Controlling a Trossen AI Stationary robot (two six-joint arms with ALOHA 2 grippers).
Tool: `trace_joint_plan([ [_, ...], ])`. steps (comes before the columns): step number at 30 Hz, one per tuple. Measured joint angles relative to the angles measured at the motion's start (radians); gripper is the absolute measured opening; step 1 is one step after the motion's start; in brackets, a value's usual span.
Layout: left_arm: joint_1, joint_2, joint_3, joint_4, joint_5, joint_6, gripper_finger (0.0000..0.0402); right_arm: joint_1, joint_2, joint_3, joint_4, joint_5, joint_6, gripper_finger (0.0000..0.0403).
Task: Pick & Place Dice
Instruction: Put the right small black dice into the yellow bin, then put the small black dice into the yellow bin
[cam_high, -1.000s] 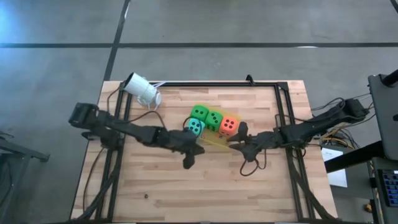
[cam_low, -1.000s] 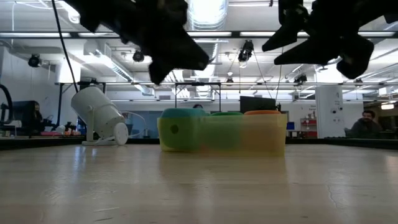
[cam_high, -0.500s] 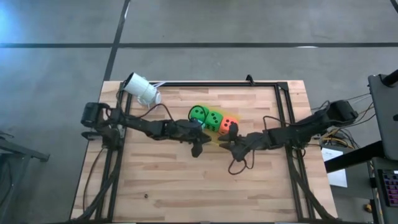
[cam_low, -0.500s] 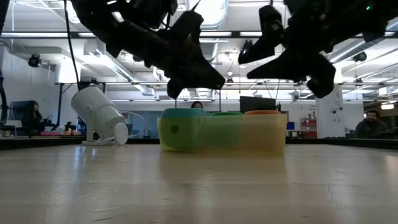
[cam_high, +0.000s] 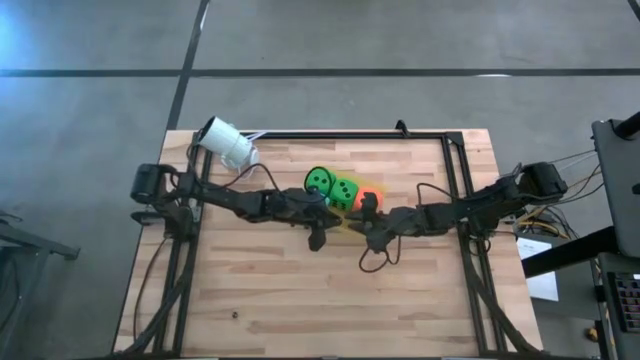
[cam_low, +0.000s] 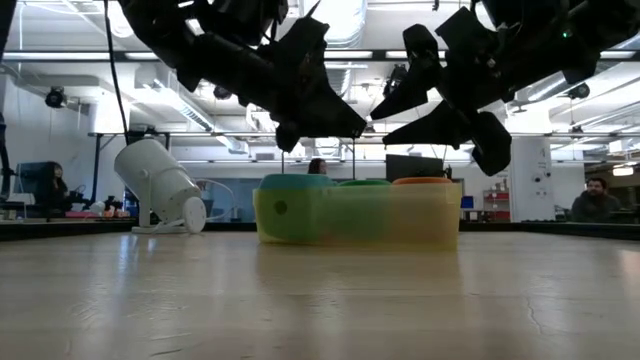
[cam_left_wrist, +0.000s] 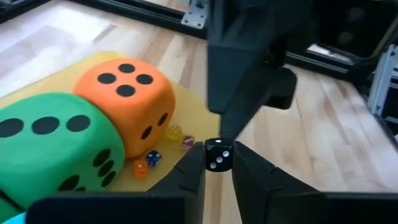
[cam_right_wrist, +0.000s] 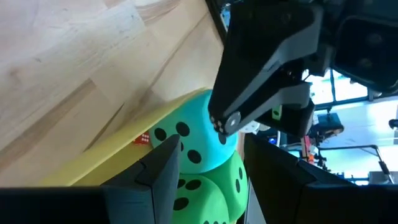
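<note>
Dice of two sizes are in view. The small black die (cam_left_wrist: 219, 154), white-pipped, is the one in hand: the left gripper (cam_left_wrist: 219, 164) has its two fingers clamped on opposite faces of it, and you see it held clear of the table (cam_high: 260, 290). In the low view the left gripper's tips sit higher than the rim of the yellow tray (cam_low: 430, 225).

The large soft dice stand in that tray. In the left wrist view you find the orange die (cam_left_wrist: 127, 93) with four pips on top, pressed against a green die (cam_left_wrist: 50, 143). Loose small dice (cam_left_wrist: 153, 158) in several colours lie on the tray floor just beside those two. From above, the two green dice (cam_high: 319, 181) and the orange die form a row. The left gripper covers most of the teal die (cam_right_wrist: 199, 140) there, so check it in the right wrist view, where it rests against a green one.

The right gripper (cam_right_wrist: 212, 148) has its fingers apart with nothing between them. It hangs above the tray, near the orange end, and faces the left gripper closely without touching it, as far as you can tell.

A white camera (cam_high: 228, 145) lies tilted at the table's far left corner, well apart from the tray. A person (cam_low: 590, 198) sits in the room beyond.
</note>
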Motion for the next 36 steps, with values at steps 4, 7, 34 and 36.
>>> trace_joint_plan([
  [4,0.001,0.018,0.000,0.008,-0.018,0.024,0.0061,0.000,0.000,0.002,0.000,0.000,0.000,0.0173],
  [7,0.001,0.043,0.001,0.031,-0.042,0.025,0.0064,0.000,0.000,0.002,-0.002,-0.001,0.000,0.0173],
  [34,0.021,0.057,0.004,0.062,-0.054,0.026,0.0152,-0.067,-0.005,0.000,-0.011,-0.120,0.008,0.0173],
  [36,0.029,0.057,0.004,0.049,-0.056,0.025,0.0157,-0.066,-0.006,0.000,-0.009,-0.121,0.006,0.0173],
])
